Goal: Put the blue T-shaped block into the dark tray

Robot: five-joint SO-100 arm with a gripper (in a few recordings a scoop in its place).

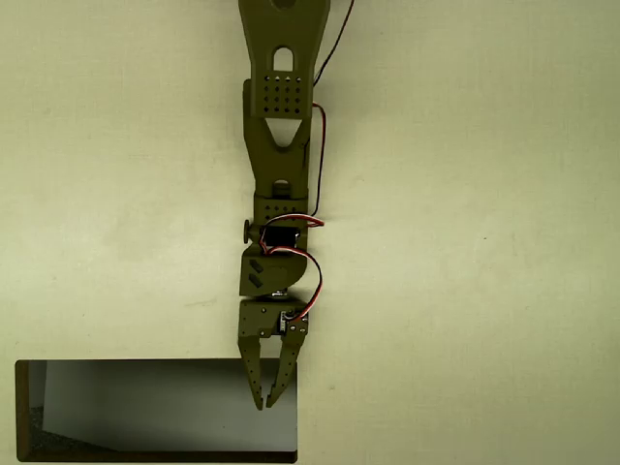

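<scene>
- I see a plain pale cream desk (465,291) from straight above in the overhead view, evenly lit, with faint smudges on its surface.
- I cannot find the blue T-shaped block on the desk or in the tray, and I cannot tell whether it sits under the arm.
- The dark tray (116,364) lies at the bottom left of the picture, its long side running left to right, its lower edge close to the picture's border.
- Its thin dark rim frames a dull grey inside that shades lighter toward the right and has a darker patch in the lower left corner.
- The fingers (267,399) hang over the tray's right part, just inside its upper rim, tips pointing down the picture.
- I read the fingers as nearly pressed together: the tips almost meet, with a narrow wedge of gap higher up, and I see nothing pinched between them.
- The olive-green arm (279,116) runs from the top edge of the picture straight down to the tray, stretched out along the middle of the desk.
- Red, white and black wires (316,281) loop along the arm's right side near the wrist, and a black cable leaves toward the top edge.
</scene>
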